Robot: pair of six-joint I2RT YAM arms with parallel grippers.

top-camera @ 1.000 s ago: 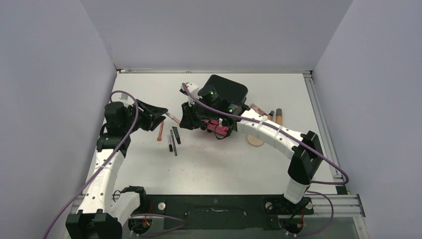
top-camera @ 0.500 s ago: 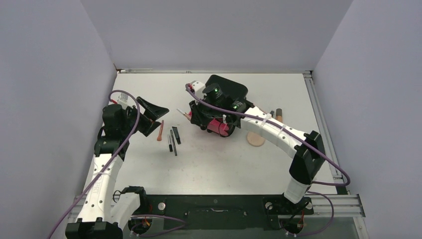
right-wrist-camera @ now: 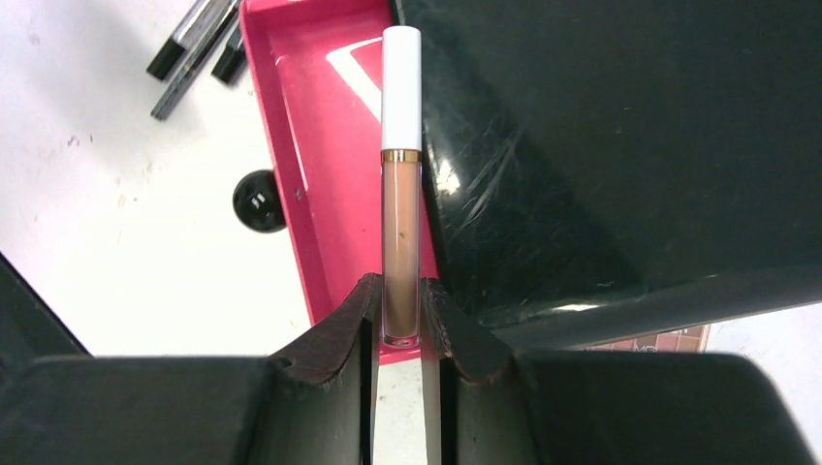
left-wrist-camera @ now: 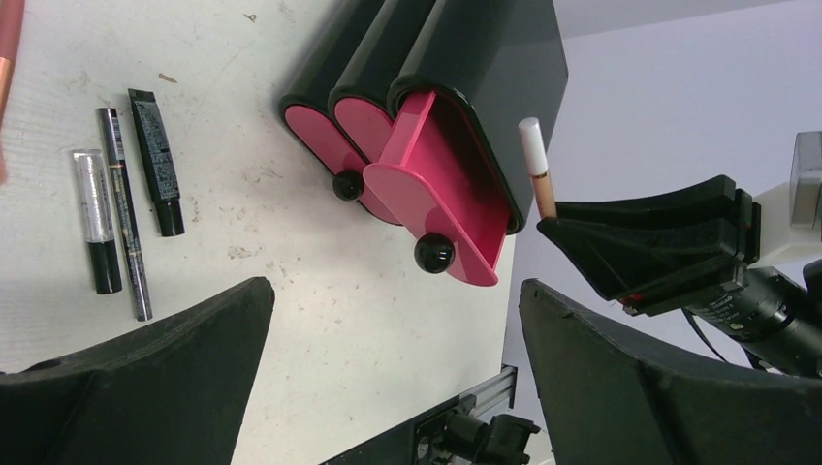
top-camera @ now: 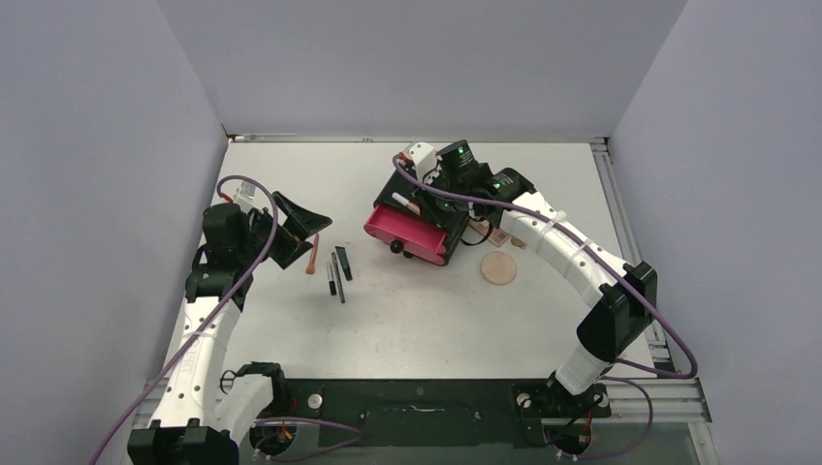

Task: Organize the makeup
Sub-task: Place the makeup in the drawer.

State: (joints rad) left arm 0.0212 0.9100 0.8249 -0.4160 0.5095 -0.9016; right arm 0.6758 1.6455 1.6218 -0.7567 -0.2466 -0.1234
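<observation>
My right gripper (right-wrist-camera: 397,312) is shut on the bottom end of a tan tube with a white cap (right-wrist-camera: 401,184). The tube points out over the open pink drawer (right-wrist-camera: 320,145) of the black cabinet (right-wrist-camera: 601,145). From above, the right gripper (top-camera: 426,201) hovers over that cabinet, with the drawer (top-camera: 393,231) pulled out toward the front. My left gripper (top-camera: 315,228) hangs wide open and empty at the left. Just right of it lie an orange-handled brush (top-camera: 312,254) and thin black pencils (top-camera: 337,271). In the left wrist view the open left gripper (left-wrist-camera: 395,287) faces the drawer (left-wrist-camera: 436,203).
A round peach disc (top-camera: 500,268) lies right of the drawer. Behind it an eyeshadow palette (top-camera: 498,237) shows partly under my right arm. Two lower pink drawers (left-wrist-camera: 334,136) stay closed. Grey walls stand on three sides and a metal rail (top-camera: 620,242) runs along the right edge.
The left gripper has opened wide. The right gripper has carried the tube to the right over the cabinet. The pink drawer now shows pulled out.
</observation>
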